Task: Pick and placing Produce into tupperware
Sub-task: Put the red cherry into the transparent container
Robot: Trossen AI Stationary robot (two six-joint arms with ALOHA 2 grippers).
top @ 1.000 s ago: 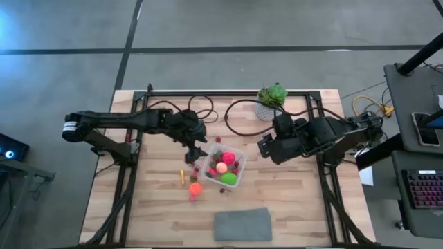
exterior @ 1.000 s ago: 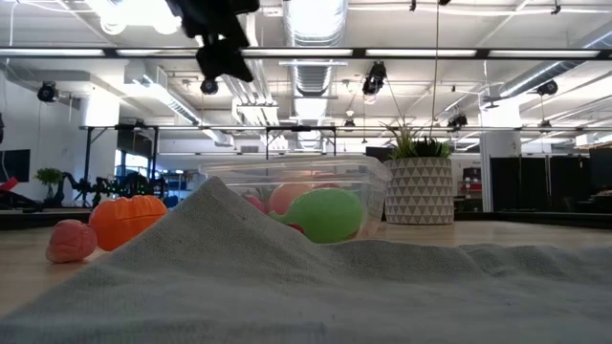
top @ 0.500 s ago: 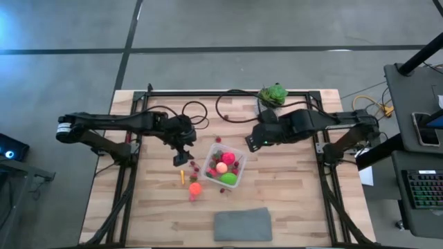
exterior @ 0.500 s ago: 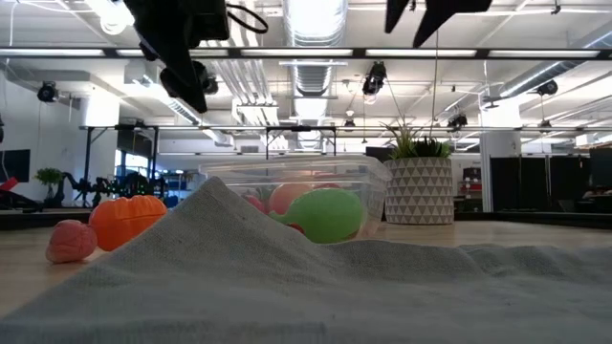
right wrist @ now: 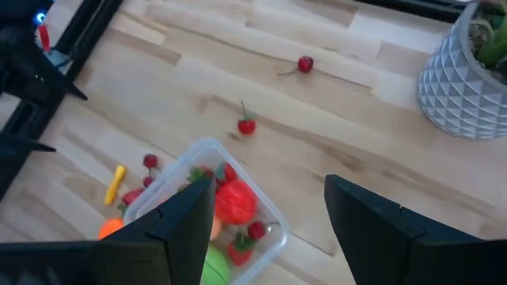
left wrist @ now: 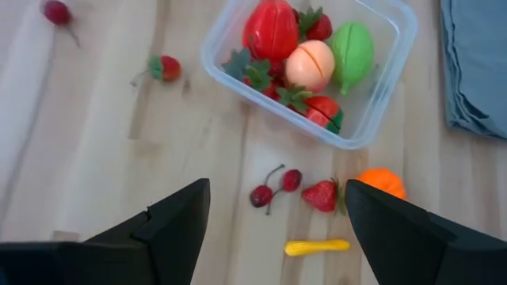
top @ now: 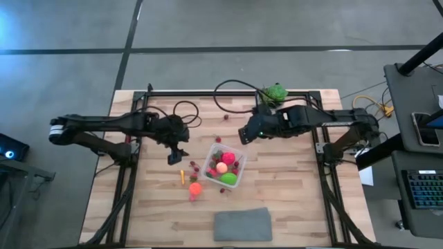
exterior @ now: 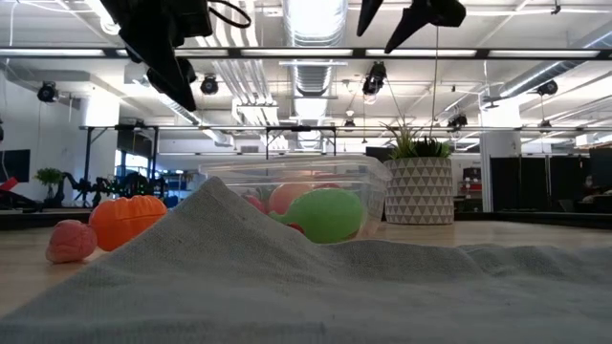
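The tupperware sits mid-table, open, already holding a red piece, a peach-yellow one, a green one and some strawberries. More produce lies loose on the wood beside it: a pair of cherries, a strawberry, a small yellow piece and an orange piece partly hidden behind the left finger. Another strawberry and a cherry lie farther off, the cherry near the frame's edge.

The left gripper hangs above the table just beside the loose pieces, its fingers spread wide with nothing between them. The right gripper hangs above the far corner of the tub, fingers likewise apart and empty.

In the low view a grey cloth fills the foreground and hides most of the tub's lower wall; the grippers are cut off at the top. A potted plant stands at the far edge.
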